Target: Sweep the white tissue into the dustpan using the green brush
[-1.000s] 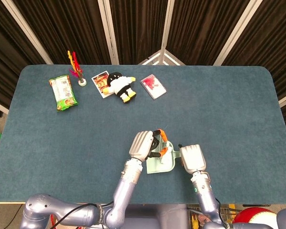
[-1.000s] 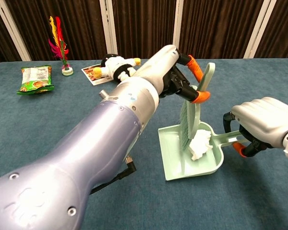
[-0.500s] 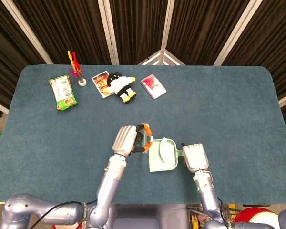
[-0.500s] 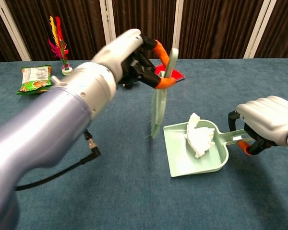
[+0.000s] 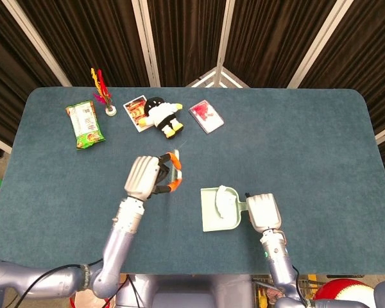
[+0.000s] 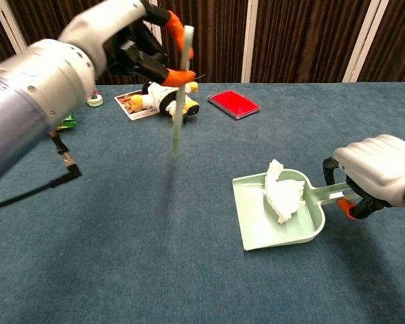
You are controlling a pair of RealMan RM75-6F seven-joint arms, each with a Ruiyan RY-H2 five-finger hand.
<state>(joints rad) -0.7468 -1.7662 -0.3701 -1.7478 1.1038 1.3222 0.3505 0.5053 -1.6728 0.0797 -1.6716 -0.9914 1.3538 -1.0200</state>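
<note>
The white tissue (image 6: 283, 194) lies crumpled inside the pale green dustpan (image 6: 256, 228), which rests flat on the table; in the head view the tissue (image 5: 222, 198) sits at the dustpan's (image 5: 212, 217) handle end. My right hand (image 6: 376, 169) grips the dustpan's handle, as also seen from the head camera (image 5: 264, 212). My left hand (image 6: 131, 37) holds the green brush (image 6: 179, 101) upright in the air, bristles down, well left of the dustpan. From above, the left hand (image 5: 144, 178) and brush (image 5: 174, 171) are seen left of the pan.
Along the far side lie a green snack packet (image 5: 85, 124), a feathered shuttlecock (image 5: 104, 96), a picture card (image 5: 135, 111), a black-and-white plush toy (image 5: 160, 115) and a red booklet (image 5: 206, 115). The blue table (image 5: 308, 147) stretches wide to the right.
My left hand has lifted the brush out of the dustpan and carried it left and up. The dustpan with the tissue has stayed level in my right hand.
</note>
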